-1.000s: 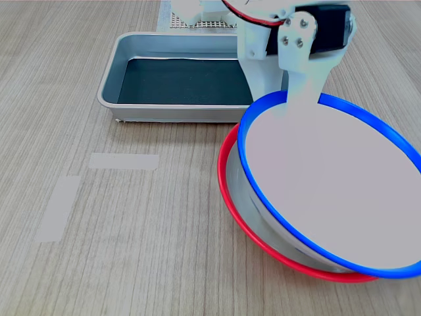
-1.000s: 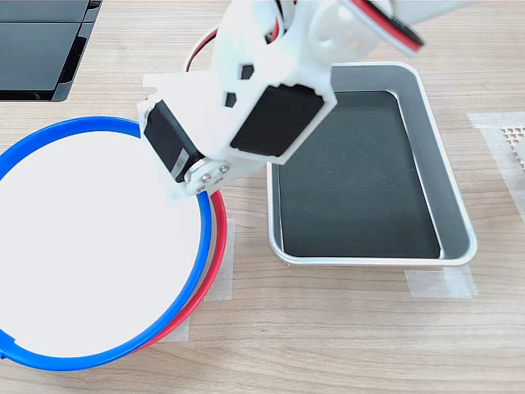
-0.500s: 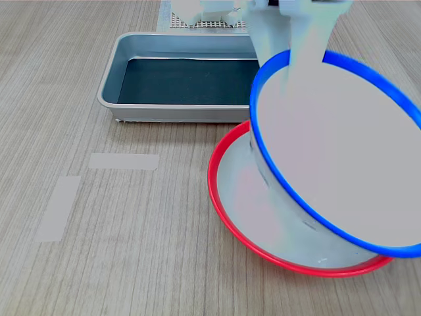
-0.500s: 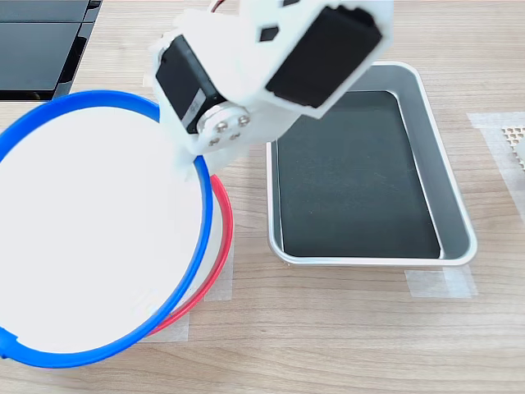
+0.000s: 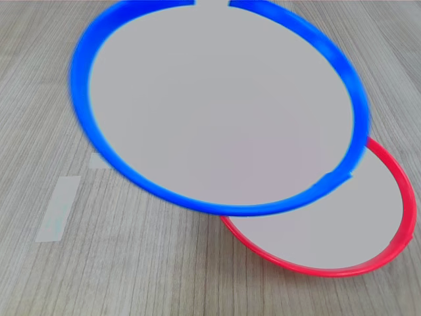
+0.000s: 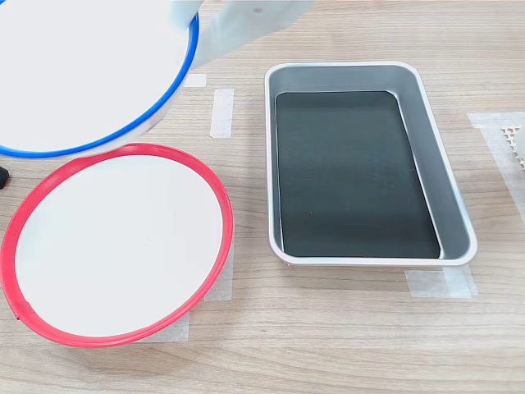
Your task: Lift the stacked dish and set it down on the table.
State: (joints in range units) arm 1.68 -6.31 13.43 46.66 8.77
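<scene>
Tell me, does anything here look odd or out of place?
Only the blue-rimmed plate: it hangs tilted in the air above the table rather than resting on it, blurred as if moving. The gripper holding it is barely in view. The red-rimmed plate lies flat, and the metal tray looks empty. Nothing seems spilled or broken.

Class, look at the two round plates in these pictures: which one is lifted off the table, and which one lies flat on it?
The blue-rimmed plate is lifted, held up at its edge by the gripper. The red-rimmed plate lies flat on the table.
</scene>
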